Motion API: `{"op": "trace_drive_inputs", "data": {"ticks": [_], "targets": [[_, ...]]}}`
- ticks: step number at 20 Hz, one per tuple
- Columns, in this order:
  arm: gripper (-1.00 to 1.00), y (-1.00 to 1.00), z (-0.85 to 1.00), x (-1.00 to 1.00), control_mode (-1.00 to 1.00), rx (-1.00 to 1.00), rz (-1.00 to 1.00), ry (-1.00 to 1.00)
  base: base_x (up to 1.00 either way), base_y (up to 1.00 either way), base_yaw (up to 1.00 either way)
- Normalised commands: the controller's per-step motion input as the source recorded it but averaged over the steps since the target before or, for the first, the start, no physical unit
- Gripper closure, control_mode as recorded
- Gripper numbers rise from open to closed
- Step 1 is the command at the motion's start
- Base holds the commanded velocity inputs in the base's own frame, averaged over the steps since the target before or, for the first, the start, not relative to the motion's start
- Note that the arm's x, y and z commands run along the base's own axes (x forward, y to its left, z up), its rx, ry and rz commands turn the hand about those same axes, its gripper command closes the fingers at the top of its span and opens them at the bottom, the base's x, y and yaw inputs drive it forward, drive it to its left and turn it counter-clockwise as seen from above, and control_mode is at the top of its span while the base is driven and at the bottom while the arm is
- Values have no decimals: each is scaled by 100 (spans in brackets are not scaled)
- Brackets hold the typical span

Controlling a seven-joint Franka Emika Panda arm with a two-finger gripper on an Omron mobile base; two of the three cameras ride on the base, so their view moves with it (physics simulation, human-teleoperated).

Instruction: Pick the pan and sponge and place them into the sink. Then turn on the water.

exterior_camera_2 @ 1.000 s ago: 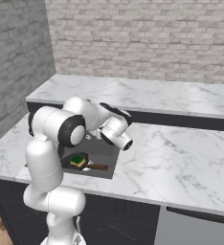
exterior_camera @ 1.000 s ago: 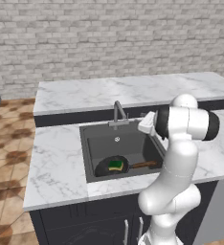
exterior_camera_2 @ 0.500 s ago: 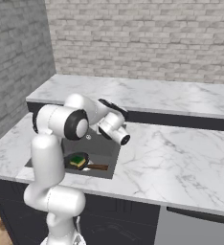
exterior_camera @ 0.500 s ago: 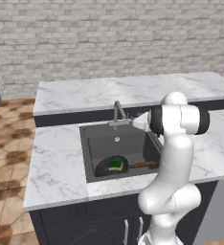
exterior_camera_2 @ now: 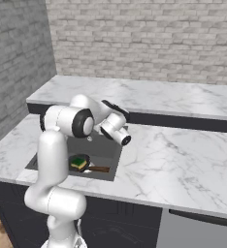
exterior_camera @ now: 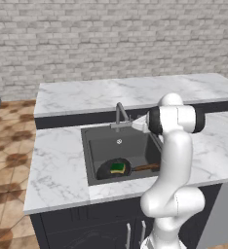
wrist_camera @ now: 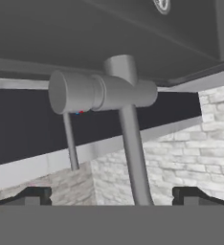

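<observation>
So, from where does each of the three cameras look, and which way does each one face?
Left base view: behind the arm's left, looking down at the sink; the arm rises lower right.
Right base view: behind its right, same sink; the arm rises lower left.
Hand view: on the hand, facing the faucet closely; open gripper at bottom.
Shared: both base views show the pan and sponge in the sink.

The sink (exterior_camera: 94,151) is set into the bench (exterior_camera: 57,165). The pan (exterior_camera: 111,170) lies in the sink, near its front wall, and the sponge (exterior_camera: 117,168) lies in the pan. The faucet (exterior_camera: 120,114) stands at the rear rim of the sink. Behind it is a higher ledge (exterior_camera: 111,95), then the brick wall (exterior_camera: 111,39).
</observation>
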Motion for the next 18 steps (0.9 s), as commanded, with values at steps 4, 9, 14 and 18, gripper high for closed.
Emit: {"op": "trace_drive_inputs", "data": {"ticks": [4,9,14,18], "targets": [[-100,1,-9,42,-100,0,-4,0,0,0,0],[-100,2,-8,46,-100,0,-5,0,0,0,0],[-100,0,-13,43,-100,0,-5,0,0,0,0],[-100,0,-34,33,-100,0,-2,1,0,0,0]]}}
